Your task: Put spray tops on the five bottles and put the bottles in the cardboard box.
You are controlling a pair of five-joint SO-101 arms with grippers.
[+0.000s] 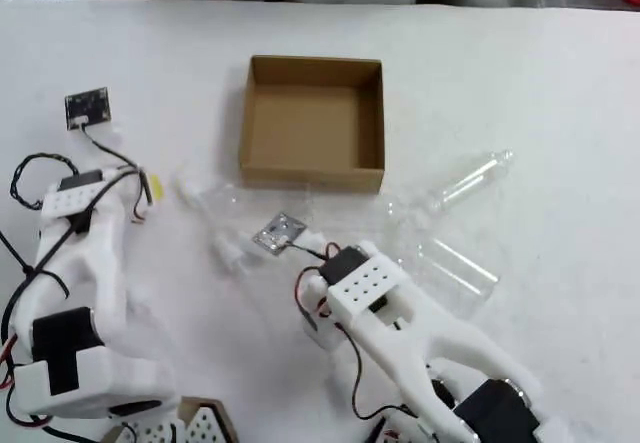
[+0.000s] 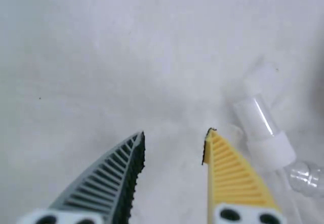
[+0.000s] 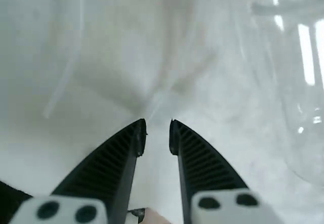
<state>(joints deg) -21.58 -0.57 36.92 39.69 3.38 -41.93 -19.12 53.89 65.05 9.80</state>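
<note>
The open cardboard box (image 1: 313, 123) stands at the table's middle back. Clear bottles lie on their sides: one (image 1: 470, 183) right of the box, one (image 1: 455, 268) beside the right arm, one (image 1: 212, 198) near the box's front left corner. A white spray top (image 1: 232, 253) lies in front of that. My left gripper (image 2: 174, 145) is open above bare table, with a capped spray top (image 2: 260, 128) and a bottle neck (image 2: 306, 176) just beside its yellow finger. My right gripper (image 3: 158, 130) stands slightly open over the table among clear bottles (image 3: 298, 82), nothing clearly between its fingers.
A small camera board (image 1: 88, 108) with a cable lies at the far left, and another board (image 1: 278, 233) sits ahead of the right arm. The white table (image 1: 540, 83) stretches right of the box.
</note>
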